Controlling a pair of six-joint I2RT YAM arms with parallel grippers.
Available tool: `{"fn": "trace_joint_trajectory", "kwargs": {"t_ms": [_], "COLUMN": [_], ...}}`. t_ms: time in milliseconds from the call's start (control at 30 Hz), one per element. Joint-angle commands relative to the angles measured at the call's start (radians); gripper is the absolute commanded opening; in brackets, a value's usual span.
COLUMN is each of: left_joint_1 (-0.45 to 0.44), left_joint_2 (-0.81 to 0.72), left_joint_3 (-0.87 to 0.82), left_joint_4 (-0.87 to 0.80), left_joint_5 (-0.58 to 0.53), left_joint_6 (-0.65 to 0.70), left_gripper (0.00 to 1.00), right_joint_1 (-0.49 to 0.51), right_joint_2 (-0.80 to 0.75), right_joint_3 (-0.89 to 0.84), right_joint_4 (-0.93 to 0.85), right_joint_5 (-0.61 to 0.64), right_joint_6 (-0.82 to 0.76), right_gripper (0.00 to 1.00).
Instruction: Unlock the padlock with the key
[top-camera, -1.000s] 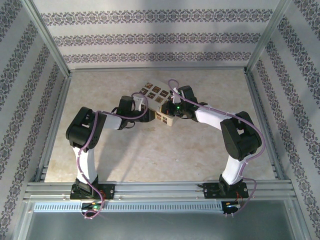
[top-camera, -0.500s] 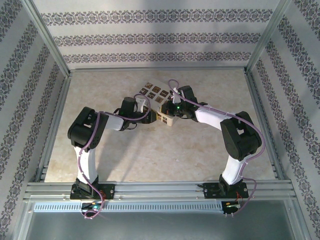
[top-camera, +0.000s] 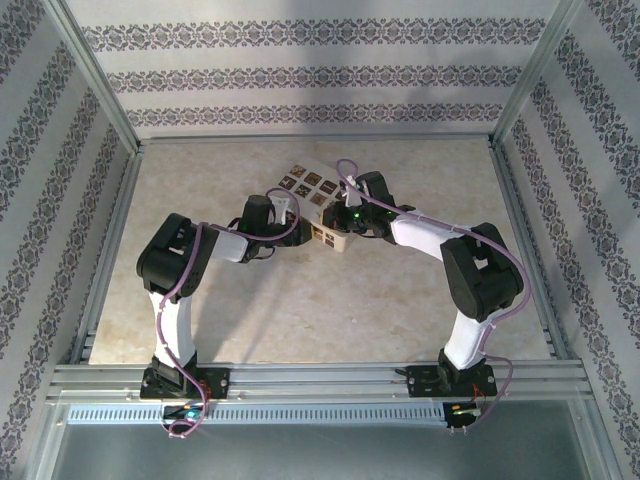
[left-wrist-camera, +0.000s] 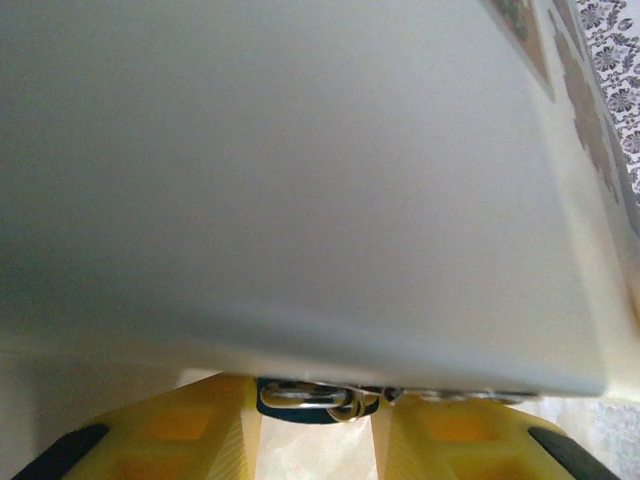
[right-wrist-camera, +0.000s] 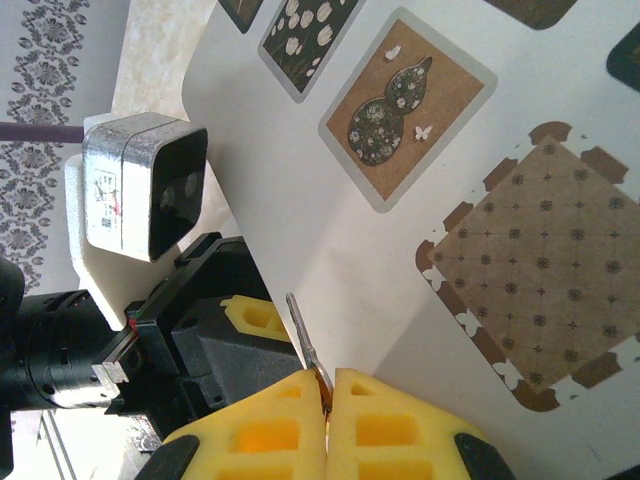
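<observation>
Right gripper (right-wrist-camera: 327, 386) — fingers together, clamped on the key (right-wrist-camera: 303, 345) beside the white patterned box (right-wrist-camera: 330, 240), far-centre worktop (top-camera: 300, 300). Left gripper (left-wrist-camera: 312, 425) flanks the padlock (left-wrist-camera: 310, 397) — clamped or not, cannot tell.

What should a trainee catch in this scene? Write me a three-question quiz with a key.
1. True or false: the right jaws are shut on a thin metal key.
2. In the left wrist view, what sits between the left jaws? A) a shiny metal piece B) a red ball C) a pencil
3. Fill in: the white panel behind the key bears patterned ____.
Key: 1 true; 2 A; 3 squares.
</observation>
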Motion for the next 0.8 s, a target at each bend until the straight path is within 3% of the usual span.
{"fn": "trace_joint_trajectory", "kwargs": {"t_ms": [0, 533, 767], "left_joint_1": [-0.018, -0.04, -0.042], "left_joint_2": [0.022, 0.035, 0.017], "left_joint_3": [-0.004, 0.006, -0.002], "left_joint_4": [0.084, 0.109, 0.117], "left_joint_5": [-0.018, -0.029, -0.038], "left_joint_6": [-0.035, -0.067, -0.07], "left_gripper": [0.34, 0.35, 0.22], "right_joint_1": [0.004, 0.006, 0.007], "right_joint_2": [0.016, 0.013, -0.003], "right_joint_3": [-0.031, -0.032, -0.032], "right_joint_4": [-0.039, -0.036, -0.032], "right_joint_5": [0.018, 0.021, 0.019], "right_joint_6": [0.002, 0.003, -0.003], "right_gripper": [0.0, 0.0, 0.0]}}
